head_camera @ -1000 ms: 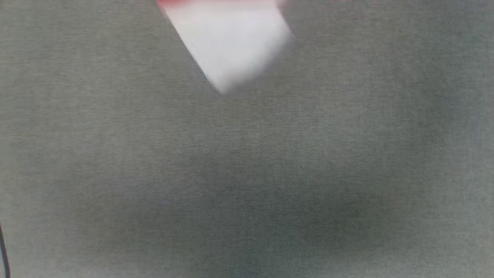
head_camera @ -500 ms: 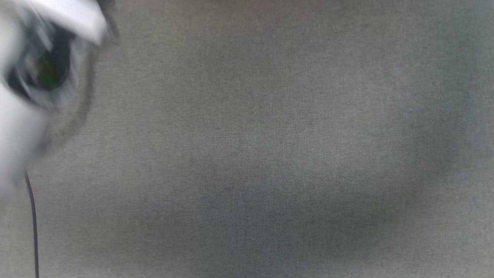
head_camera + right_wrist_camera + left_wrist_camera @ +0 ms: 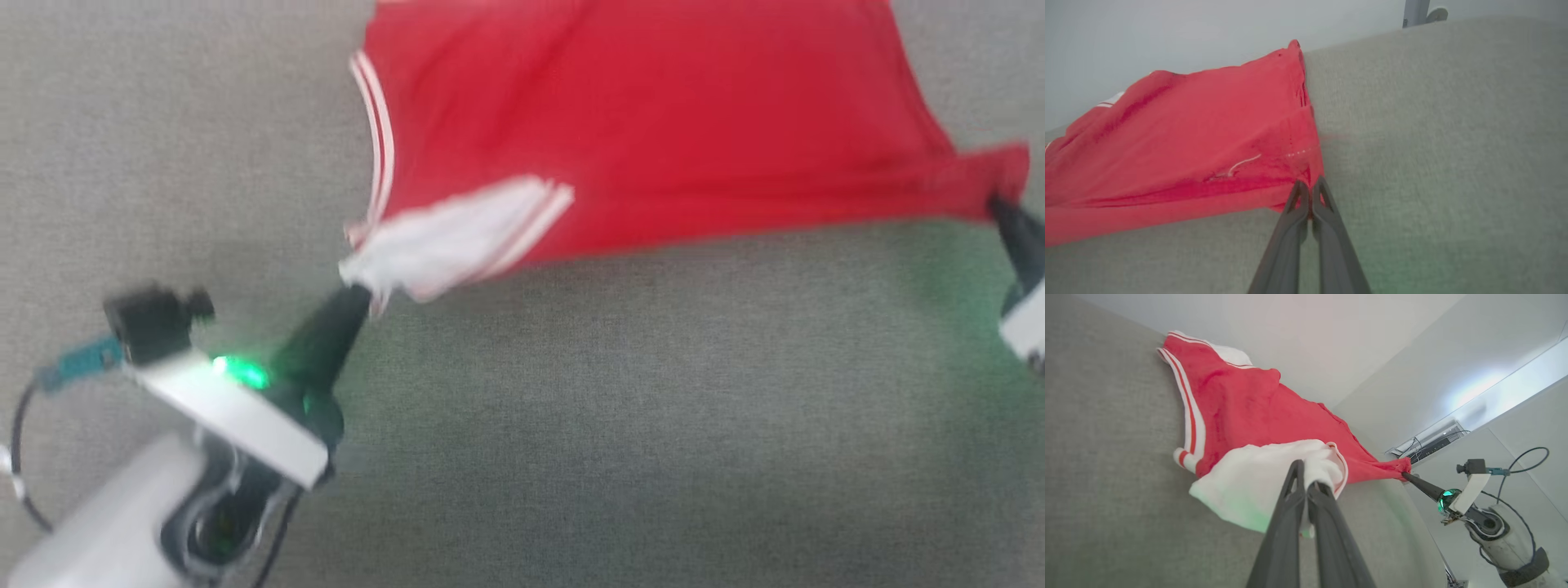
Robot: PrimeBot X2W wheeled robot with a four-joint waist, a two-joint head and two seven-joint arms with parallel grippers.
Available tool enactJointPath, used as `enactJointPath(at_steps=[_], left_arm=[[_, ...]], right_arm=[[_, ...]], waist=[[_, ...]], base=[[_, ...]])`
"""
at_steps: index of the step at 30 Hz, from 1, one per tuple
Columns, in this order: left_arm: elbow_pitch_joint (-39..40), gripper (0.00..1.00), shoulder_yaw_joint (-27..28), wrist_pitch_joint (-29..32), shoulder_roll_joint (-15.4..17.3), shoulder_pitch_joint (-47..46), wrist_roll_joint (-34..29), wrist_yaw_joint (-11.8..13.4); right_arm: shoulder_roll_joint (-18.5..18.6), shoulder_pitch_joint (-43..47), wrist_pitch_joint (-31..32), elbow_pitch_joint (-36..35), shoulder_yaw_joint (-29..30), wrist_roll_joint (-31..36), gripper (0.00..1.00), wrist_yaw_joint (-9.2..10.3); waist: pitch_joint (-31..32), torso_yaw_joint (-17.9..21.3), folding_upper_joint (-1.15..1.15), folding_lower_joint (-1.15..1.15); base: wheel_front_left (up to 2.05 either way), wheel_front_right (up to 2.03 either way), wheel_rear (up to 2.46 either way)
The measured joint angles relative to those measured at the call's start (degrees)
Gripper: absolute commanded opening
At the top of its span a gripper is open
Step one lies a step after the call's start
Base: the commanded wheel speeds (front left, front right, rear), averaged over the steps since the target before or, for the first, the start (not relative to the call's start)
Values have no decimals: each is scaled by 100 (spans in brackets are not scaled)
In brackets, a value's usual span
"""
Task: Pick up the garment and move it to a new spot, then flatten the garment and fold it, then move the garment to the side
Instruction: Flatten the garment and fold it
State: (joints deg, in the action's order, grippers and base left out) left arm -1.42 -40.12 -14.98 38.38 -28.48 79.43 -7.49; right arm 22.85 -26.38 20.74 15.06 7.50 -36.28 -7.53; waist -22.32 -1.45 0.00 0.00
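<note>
Head view: the garment [image 3: 653, 122], red with a white sleeve end and red-and-white striped trim, is being held stretched over the grey cloth surface [image 3: 571, 425], spreading from 12 o'clock towards 3 o'clock. Its white sleeve is being pinched at 9 o'clock by the left gripper [image 3: 355, 287], whose fingers [image 3: 1284, 522] are being pressed together on the fabric. A red hem corner is being clamped at 3 o'clock by the right gripper [image 3: 998, 208], jaws likewise closed on cloth.
</note>
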Motion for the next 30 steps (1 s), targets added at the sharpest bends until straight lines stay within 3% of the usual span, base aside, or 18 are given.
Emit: enactJointPath(at_steps=[6, 13, 18, 23, 30], left_arm=[[523, 0, 269, -1, 127, 1053, -287, 0], [1185, 0, 621, -1, 337, 2197, -556, -1], [1500, 0, 899, -1, 424, 2632, -765, 0], [1595, 0, 851, -1, 512, 2364, -842, -1], [1139, 0, 250, -1, 521, 688, -818, 0]], right_arm=[[-236, 1292, 695, -1256, 555, -108, 0, 0], [-865, 2596, 1308, -2587, 1395, -153, 0, 1], [-1229, 3054, 1640, -3262, 1734, -153, 0, 0], [-1361, 2844, 1784, -3444, 1736, -82, 0, 2], [-1215, 1562, 1905, -2859, 1492, 68, 0, 4]], waist=[[308, -23, 0, 0], [451, -75, 0, 0], [462, -91, 0, 0], [428, -78, 0, 0], [189, -79, 0, 0]], base=[[0, 0, 0], [0, 0, 0], [0, 0, 0], [0, 0, 0], [0, 0, 0]])
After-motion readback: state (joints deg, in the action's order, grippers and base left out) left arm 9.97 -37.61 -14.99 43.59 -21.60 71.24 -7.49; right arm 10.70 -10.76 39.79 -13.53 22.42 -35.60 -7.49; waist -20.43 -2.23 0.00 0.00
